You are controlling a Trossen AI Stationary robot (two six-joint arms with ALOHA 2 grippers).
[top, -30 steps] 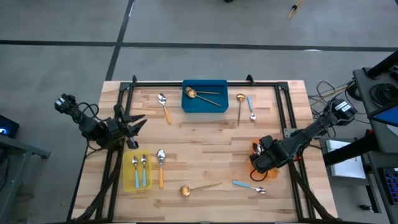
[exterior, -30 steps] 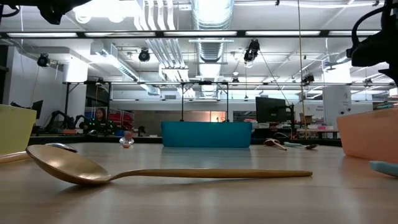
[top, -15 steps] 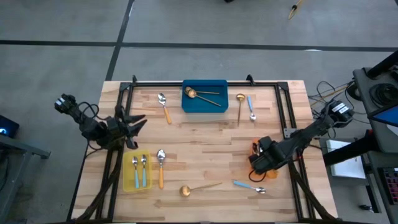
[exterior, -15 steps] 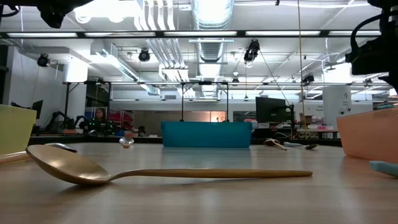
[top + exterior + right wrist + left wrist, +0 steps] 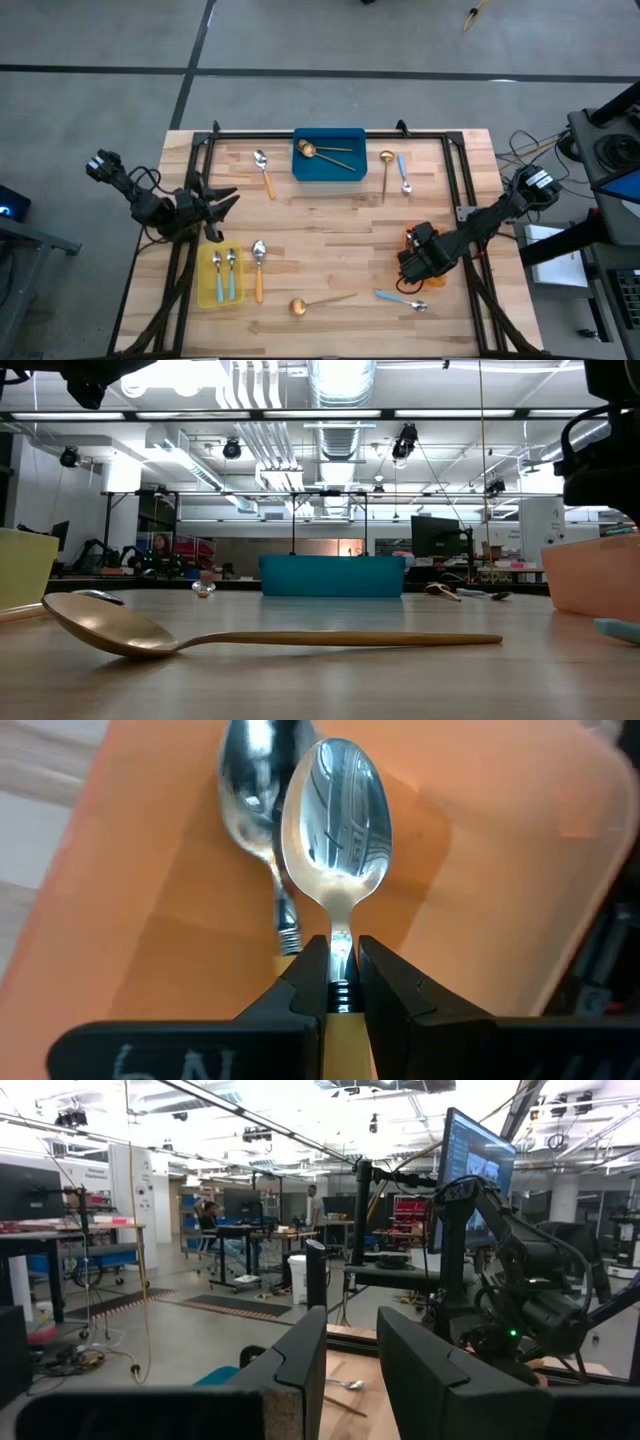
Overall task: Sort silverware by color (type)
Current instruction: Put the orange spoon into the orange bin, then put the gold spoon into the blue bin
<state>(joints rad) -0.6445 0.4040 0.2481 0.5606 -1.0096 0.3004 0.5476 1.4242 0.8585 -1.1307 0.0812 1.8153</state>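
while the right end effector, clamped on an orange-handled spoon over the orange bin, hovers, it should lower before letting go beside the spoon already inside, as the left end effector, slightly parted and empty, waits.

No readable text; only partial white marks on right hand.

bare wood mid-table; blue bin blocks far edge.

Dark jointed arms, black cables
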